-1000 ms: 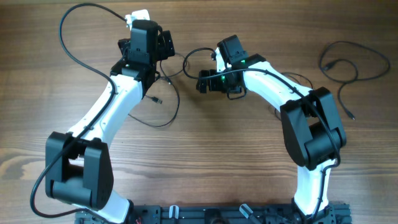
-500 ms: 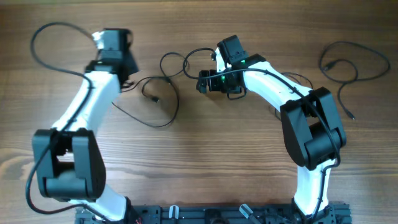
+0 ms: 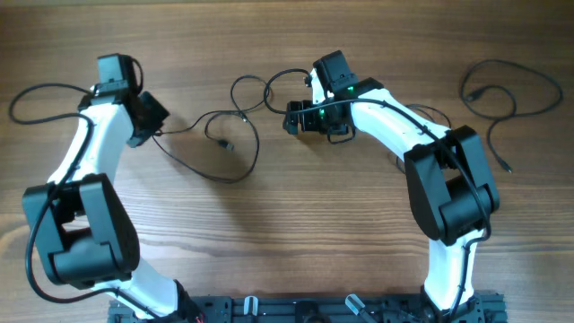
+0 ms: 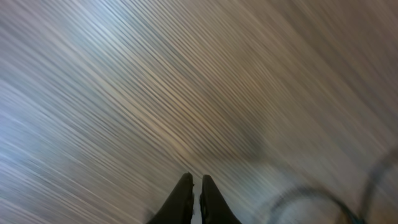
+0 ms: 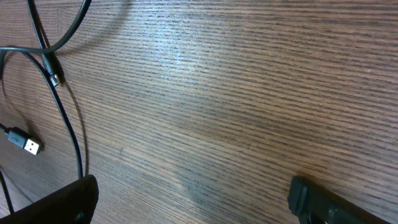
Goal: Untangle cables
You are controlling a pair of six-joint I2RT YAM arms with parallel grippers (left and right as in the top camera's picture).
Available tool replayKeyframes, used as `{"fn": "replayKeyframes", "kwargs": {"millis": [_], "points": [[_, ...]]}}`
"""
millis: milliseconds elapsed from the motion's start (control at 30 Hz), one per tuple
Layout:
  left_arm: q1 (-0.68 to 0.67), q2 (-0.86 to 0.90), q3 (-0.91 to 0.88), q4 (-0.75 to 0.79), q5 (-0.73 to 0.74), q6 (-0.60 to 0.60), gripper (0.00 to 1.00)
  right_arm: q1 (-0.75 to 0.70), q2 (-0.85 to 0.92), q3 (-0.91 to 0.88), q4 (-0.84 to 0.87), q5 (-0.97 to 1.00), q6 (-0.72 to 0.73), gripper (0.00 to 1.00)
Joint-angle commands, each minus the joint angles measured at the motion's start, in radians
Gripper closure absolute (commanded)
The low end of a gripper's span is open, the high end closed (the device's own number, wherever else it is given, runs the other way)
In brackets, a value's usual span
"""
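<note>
Thin black cables [image 5: 79, 134] loosely looped; left fingers [image 4: 182, 198] pressed together, right fingers [image 5: 323, 200] spread wide.

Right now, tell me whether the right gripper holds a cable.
No, the right gripper stands wide open with nothing between its jaws.

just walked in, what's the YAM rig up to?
Untangling cables. The left gripper is shut at the left side of the table. A strand of the tangled cables runs right up to it, but its blurred wrist view doesn't show whether the strand is pinched. The right gripper hovers open beside the tangle's right end, holding nothing. Apart at the far right lies another cable.
</note>
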Motion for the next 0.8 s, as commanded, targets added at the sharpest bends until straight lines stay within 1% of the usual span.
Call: {"fn": "replayKeyframes", "kwargs": {"millis": [0, 267, 367, 433, 500, 600, 633, 667, 700, 733, 767], "points": [[-0.08, 0.014, -0.017, -0.022, 0.154, -0.021, 0.94, 0.0, 0.018, 0.001, 0.002, 0.013, 0.001, 0.0], [-0.291, 0.014, -0.114, 0.0, 0.158, -0.017, 0.93, 0.0, 0.018, 0.001, 0.001, 0.013, 0.002, 0.0], [-0.364, 0.014, -0.12, -0.001, 0.158, 0.02, 0.96, 0.0, 0.018, 0.001, 0.001, 0.013, 0.001, 0.0], [-0.394, 0.007, -0.115, 0.0, 0.158, 0.063, 0.96, 0.0, 0.018, 0.001, 0.001, 0.013, 0.001, 0.0], [-0.403, -0.015, -0.101, -0.01, 0.149, 0.074, 0.96, 0.0, 0.018, 0.001, 0.0, 0.013, 0.002, 0.0], [-0.382, -0.071, -0.062, -0.029, 0.075, 0.073, 0.96, 0.0, 0.018, 0.001, -0.003, 0.013, 0.001, 0.0], [-0.37, -0.093, -0.051, -0.029, 0.043, 0.073, 0.94, 0.0, 0.018, 0.001, -0.003, 0.013, 0.001, 0.0], [-0.356, -0.118, -0.042, -0.024, 0.013, 0.073, 0.88, 0.0, 0.018, 0.001, -0.003, 0.013, 0.0, 0.0], [-0.34, -0.141, -0.037, -0.015, -0.007, 0.073, 0.76, 0.0, 0.018, 0.001, -0.002, 0.013, 0.001, 0.0], [-0.326, -0.163, -0.036, -0.001, -0.016, 0.073, 0.68, 0.0, 0.018, 0.001, -0.002, 0.013, 0.0, 0.0], [-0.31, -0.181, -0.036, 0.012, -0.018, 0.072, 0.63, 0.0, 0.018, 0.001, -0.002, 0.013, 0.001, 0.0]]}}
